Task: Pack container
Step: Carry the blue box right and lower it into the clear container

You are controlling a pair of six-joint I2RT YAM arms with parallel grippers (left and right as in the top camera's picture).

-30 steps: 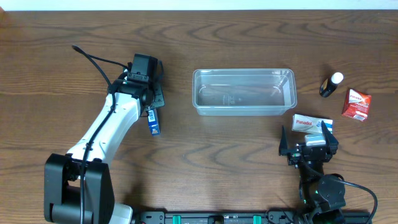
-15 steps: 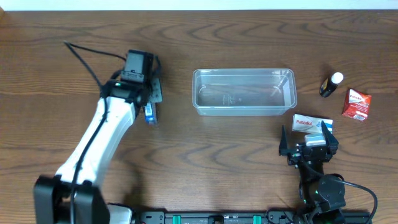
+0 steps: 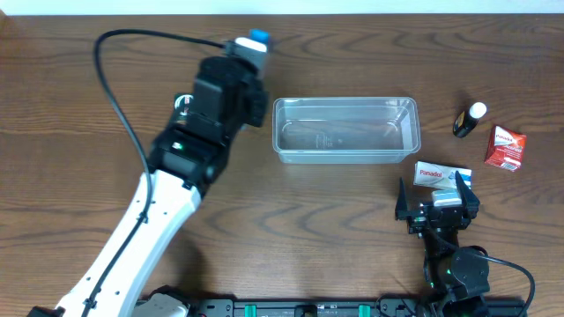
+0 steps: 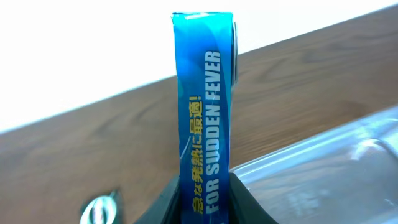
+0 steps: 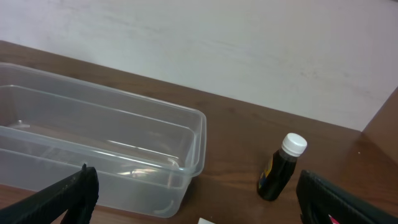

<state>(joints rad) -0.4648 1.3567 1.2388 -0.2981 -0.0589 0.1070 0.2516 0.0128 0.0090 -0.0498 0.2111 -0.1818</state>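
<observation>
The left gripper (image 3: pixel 249 46) has risen from the tabletop toward its far edge, clamped on the blue box (image 4: pixel 205 112). The container (image 3: pixel 345 100) lies just to its right, mid-tabletop.

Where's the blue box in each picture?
Overhead: the blue box is near the top, left of the middle, just up-left of the container.
Left wrist: the blue box stands upright in the middle, container at lower right.
Right wrist: not in it; the container is at left.
Shared landmark: the container.
</observation>
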